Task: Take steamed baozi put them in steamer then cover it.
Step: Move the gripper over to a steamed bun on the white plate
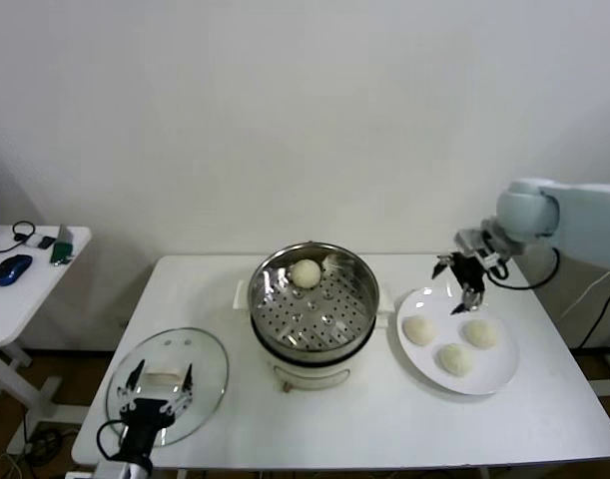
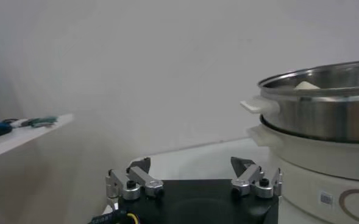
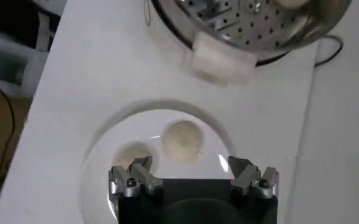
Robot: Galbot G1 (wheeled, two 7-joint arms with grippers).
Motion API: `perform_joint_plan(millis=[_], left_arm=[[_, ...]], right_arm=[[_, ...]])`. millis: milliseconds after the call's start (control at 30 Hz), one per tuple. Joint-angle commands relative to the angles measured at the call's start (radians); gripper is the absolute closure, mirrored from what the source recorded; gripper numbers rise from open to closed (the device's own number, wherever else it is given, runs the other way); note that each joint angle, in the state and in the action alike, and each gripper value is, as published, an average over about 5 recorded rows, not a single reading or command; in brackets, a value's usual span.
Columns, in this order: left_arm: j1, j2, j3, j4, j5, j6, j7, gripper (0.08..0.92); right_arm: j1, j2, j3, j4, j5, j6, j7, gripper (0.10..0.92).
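The steel steamer point(image 1: 319, 317) stands mid-table on its white pot base, with one baozi point(image 1: 305, 272) at its far side. Three more baozi point(image 1: 418, 330) lie on a white plate point(image 1: 496, 375) to the right. My right gripper point(image 1: 467, 282) hovers open above the plate's far rim. In the right wrist view two baozi point(image 3: 183, 141) show ahead of the right gripper point(image 3: 191, 164), nothing between its fingers, and the steamer point(image 3: 252, 24) lies beyond. The glass cover point(image 1: 207, 361) lies flat at front left. My left gripper point(image 1: 157, 384) is open over it. In the left wrist view the left gripper point(image 2: 192, 165) is empty, with the steamer point(image 2: 325, 112) off to one side.
A small side table point(image 1: 25, 289) with a blue mouse and a black cable stands to the left of the main table. A wall runs close behind. A black cable hangs off the right arm near the plate.
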Motion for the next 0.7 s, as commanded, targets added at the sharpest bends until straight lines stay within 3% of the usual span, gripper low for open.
perform_joint_plan(millis=[33, 400, 700], left_arm=[[0.004, -0.011, -0.004, -0.001, -0.001, -0.002, -0.002, 0.177], [0.015, -0.022, -0.014, 0.009, -0.001, -0.008, -0.01, 0.177], [0.017, -0.023, -0.02, 0.016, -0.003, -0.009, -0.011, 0.177]], right_arm=[[-0.258, 0.001, 0.138, -0.087, -0.021, -0.158, 0.057, 0.203], [-0.45, 0.118, 0.316, -0.303, -0.095, -0.132, 0.044, 0.203], [-0.523, 0.162, 0.374, -0.375, -0.123, -0.126, 0.045, 0.203]])
